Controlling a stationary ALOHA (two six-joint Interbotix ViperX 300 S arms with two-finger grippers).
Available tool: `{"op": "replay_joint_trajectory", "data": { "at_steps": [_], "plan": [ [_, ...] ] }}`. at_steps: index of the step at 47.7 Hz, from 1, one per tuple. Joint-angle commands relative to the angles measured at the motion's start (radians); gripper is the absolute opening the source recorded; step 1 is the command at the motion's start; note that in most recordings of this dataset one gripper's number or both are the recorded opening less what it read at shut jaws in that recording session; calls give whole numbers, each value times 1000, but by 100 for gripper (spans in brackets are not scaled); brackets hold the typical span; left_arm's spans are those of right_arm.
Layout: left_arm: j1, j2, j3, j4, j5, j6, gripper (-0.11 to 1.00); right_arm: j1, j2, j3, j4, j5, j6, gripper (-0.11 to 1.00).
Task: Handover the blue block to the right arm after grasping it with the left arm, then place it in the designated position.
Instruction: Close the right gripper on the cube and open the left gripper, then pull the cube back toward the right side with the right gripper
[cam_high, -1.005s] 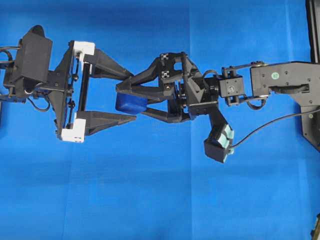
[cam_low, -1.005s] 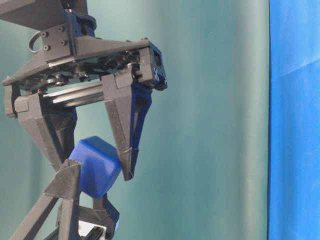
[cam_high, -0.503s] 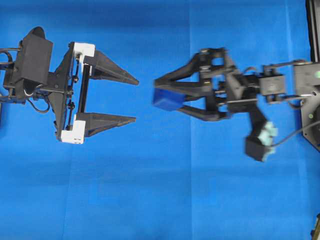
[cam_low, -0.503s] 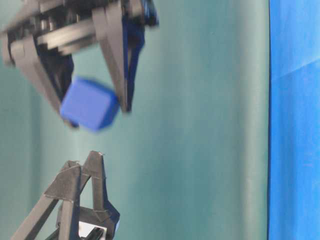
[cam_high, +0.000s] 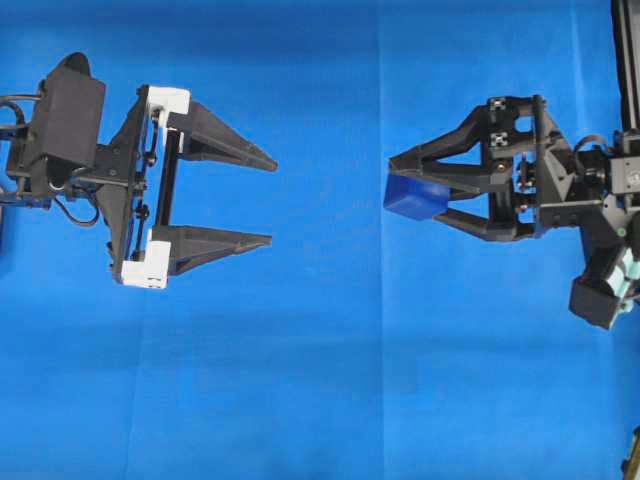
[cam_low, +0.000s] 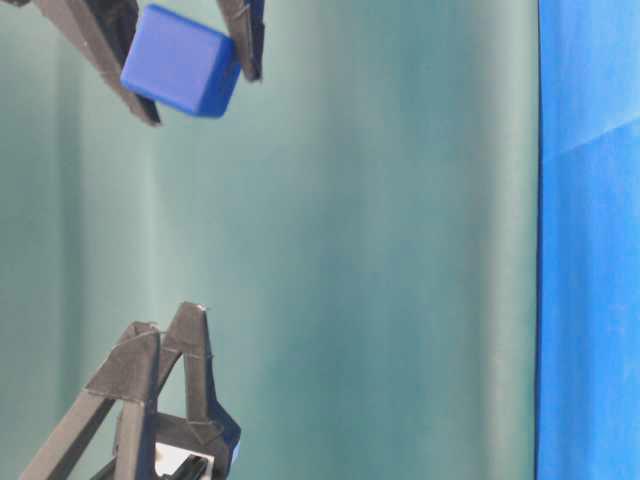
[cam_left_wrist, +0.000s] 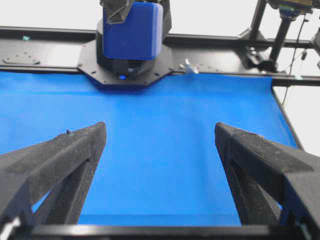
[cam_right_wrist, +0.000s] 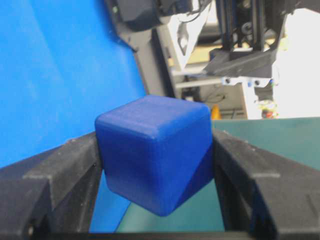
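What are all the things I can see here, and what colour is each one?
small dark-blue cube with rounded edges: one, dark blue, pinched between the right pincer's fingertips, up off the cloth.
bright blue cloth: one, blue, spread under both arms.
teal-green backdrop: one, green, behind the arms in the table-level view.
left pincer: one, black with white brackets, on the left of the overhead view, wide open, holding nothing.
right pincer: one, black with mint-green pieces, on the right, shut on the cube.
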Motion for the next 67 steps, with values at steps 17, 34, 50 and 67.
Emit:
{"op": "replay_joint_trajectory", "data": {
  "at_steps": [17, 34, 50, 67],
  "plan": [
    [-8, -9, -23, 2, -5, 2, 93, 11, -12, -11, 5, 5, 2, 49],
    [-8, -8, -23, 2, -5, 2, 93, 14, -12, -12, 18, 5, 14, 49],
    [-8, -9, -25, 2, -5, 2, 93, 14, -25, -17, 222, 9, 301, 49],
    [-8, -9, -25, 2, -5, 3, 93, 14, -72, -11, 242, 37, 637, 49]
  ]
}}
